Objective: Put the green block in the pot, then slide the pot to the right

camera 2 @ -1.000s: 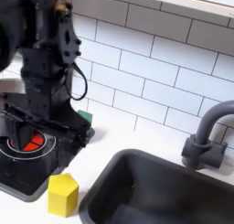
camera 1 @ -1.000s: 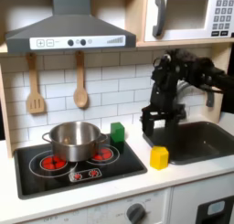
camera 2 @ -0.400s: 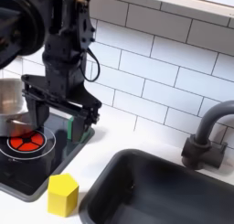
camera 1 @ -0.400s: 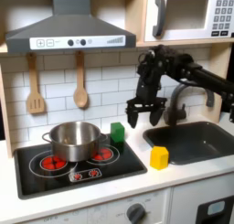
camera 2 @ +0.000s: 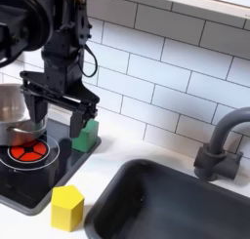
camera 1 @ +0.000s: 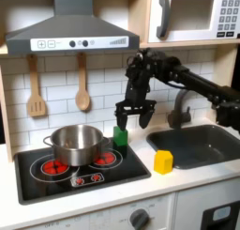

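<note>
The green block (camera 1: pixel 120 136) (camera 2: pixel 86 136) stands at the stove's back right corner, just right of the pot in both exterior views. The silver pot (camera 1: pixel 75 143) (camera 2: pixel 8 106) sits between the stove's two burners. My gripper (camera 1: pixel 134 118) (camera 2: pixel 61 117) hangs open a little above the block, fingers pointing down. In the first exterior view one fingertip (camera 1: pixel 120 120) is right over the block; in the second exterior view the block sits just beside the right finger (camera 2: pixel 79 125). Nothing is held between the fingers.
A yellow block (camera 1: pixel 164 161) (camera 2: pixel 66 206) lies on the counter between the black stove (camera 1: pixel 56 177) and the dark sink (camera 1: pixel 220 149) (camera 2: pixel 225 199). A faucet (camera 1: pixel 178 104) (camera 2: pixel 220 145) stands behind the sink. Wooden utensils (camera 1: pixel 82 84) hang on the tiled wall.
The arm has swung from over the sink edge leftward in the first exterior view, and the open gripper now hangs above the green block. Pot and blocks have not moved.
</note>
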Controlling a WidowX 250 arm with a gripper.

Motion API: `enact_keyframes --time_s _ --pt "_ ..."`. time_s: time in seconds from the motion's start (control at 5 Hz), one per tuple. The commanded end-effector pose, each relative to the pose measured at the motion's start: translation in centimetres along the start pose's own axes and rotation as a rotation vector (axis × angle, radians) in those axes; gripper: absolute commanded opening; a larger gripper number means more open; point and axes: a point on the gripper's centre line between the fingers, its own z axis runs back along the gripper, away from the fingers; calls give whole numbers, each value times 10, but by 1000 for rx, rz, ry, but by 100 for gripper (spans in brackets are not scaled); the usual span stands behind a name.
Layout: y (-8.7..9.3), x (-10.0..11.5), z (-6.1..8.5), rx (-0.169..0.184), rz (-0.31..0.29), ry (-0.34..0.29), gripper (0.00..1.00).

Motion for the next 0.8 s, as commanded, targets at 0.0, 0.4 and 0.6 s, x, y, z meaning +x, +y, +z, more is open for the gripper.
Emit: enact_keyframes --time_s 0.0,0.4,0.6 --pt "-3 25 -12 -12 -17 7 100" --pt "-9 41 -26 -34 -81 16 100" --pt "-9 45 -35 -35 -81 29 100"
